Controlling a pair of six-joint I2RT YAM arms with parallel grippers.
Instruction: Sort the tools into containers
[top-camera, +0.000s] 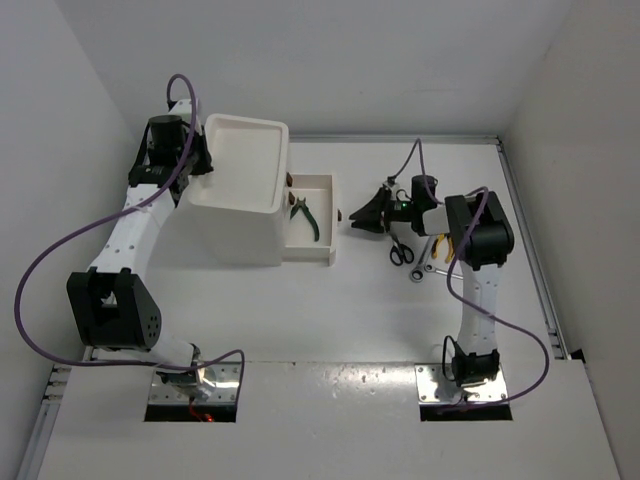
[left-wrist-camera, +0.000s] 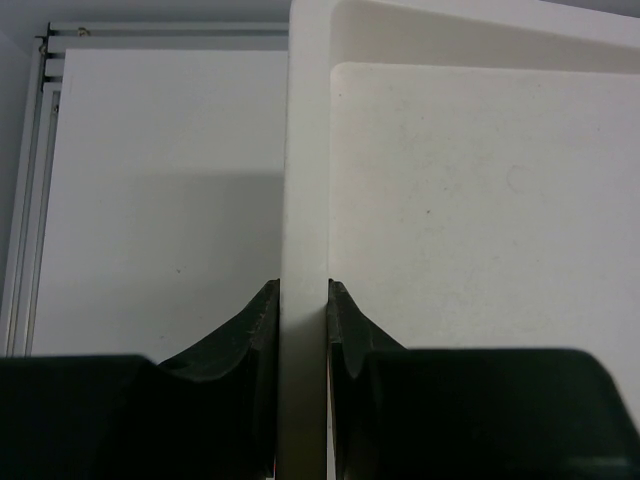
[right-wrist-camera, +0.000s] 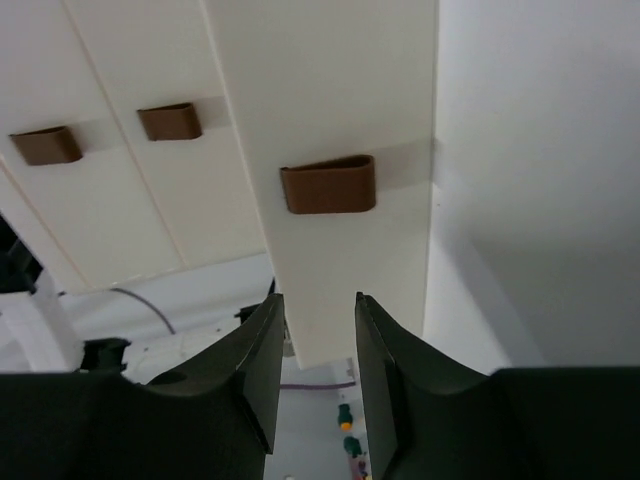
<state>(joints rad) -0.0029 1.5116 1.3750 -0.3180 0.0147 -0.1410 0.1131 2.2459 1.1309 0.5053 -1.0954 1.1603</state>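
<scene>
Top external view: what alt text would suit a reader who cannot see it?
A white box has one drawer pulled open, holding green-handled pliers. The left gripper clamps the box's top rim; the right gripper faces the drawer front, scissors nearby.

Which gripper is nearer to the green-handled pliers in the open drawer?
Right. The right gripper faces the drawer front near the green-handled pliers; the left gripper clamps the top tray rim, farther away.
</scene>
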